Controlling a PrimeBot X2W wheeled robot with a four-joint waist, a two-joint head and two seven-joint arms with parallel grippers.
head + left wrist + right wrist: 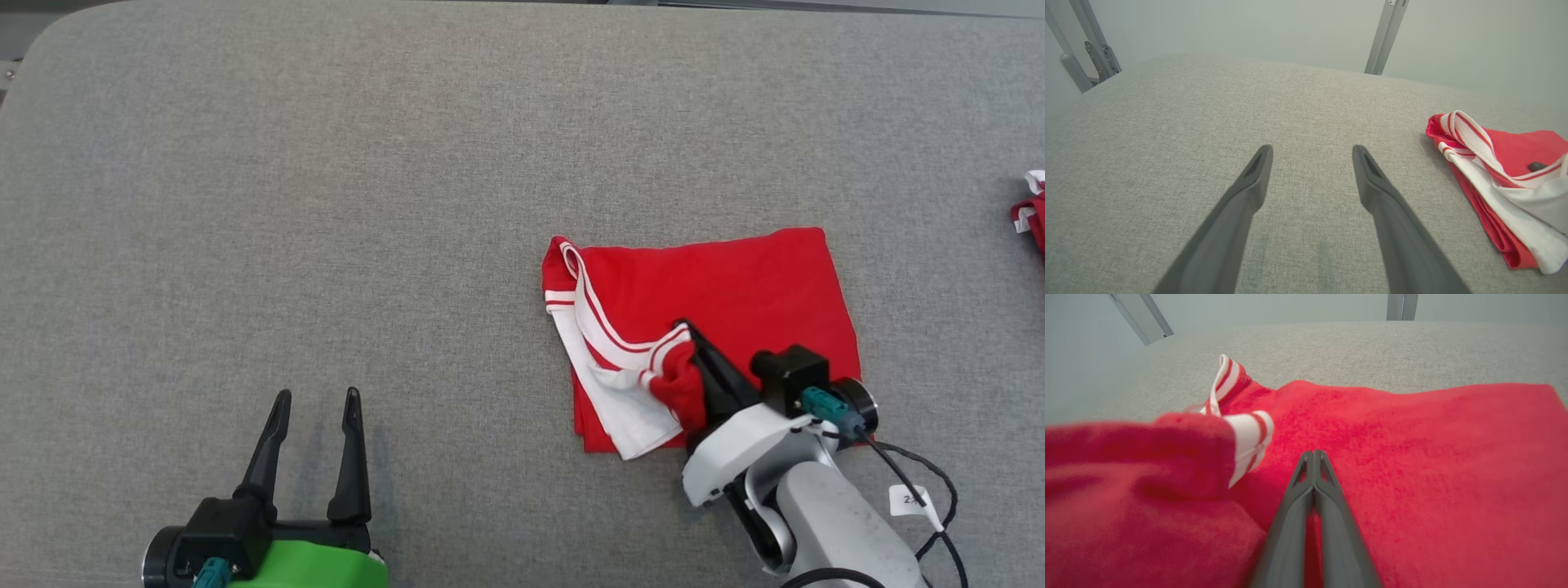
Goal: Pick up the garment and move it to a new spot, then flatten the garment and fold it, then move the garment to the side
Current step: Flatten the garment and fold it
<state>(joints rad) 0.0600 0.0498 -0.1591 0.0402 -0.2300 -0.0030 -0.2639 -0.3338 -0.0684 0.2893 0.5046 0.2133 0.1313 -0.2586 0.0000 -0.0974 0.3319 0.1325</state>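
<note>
So the right pincer (684,327) is clenched, tips pressed tight together, sitting low on the garment (735,278). I can't tell whether it's actually nipped a layer or just closed on itself, since no fabric shows between the very tips in its wrist view.

The garment is a red folded rectangle on the grey top (326,204). It's spread under and ahead of that pincer, with most of it out to the pincer's right. Just left of the fingers there's a loose bunch (678,392) of red, with white striped trim (600,322) beyond it, and it's humped up and spoiling the fold.

The left pincer (318,394) is released, fingers wide, over bare grey well to the left of the garment and not touching it.

My read: the folding is about done, and this is either tidying that bunch or starting the shift to the side.

How I'd do it:
- Test the grip with a tiny lift first — if the cloth doesn't rise, reopen and bite deeper.
- Drag low and slow so the layers don't slide apart.
- Bring the left pincer in on the near-left corner so both ends travel together.
- Leave room on the far right of the right pincer, because there's another red-and-white piece (1030,214) over there.
</note>
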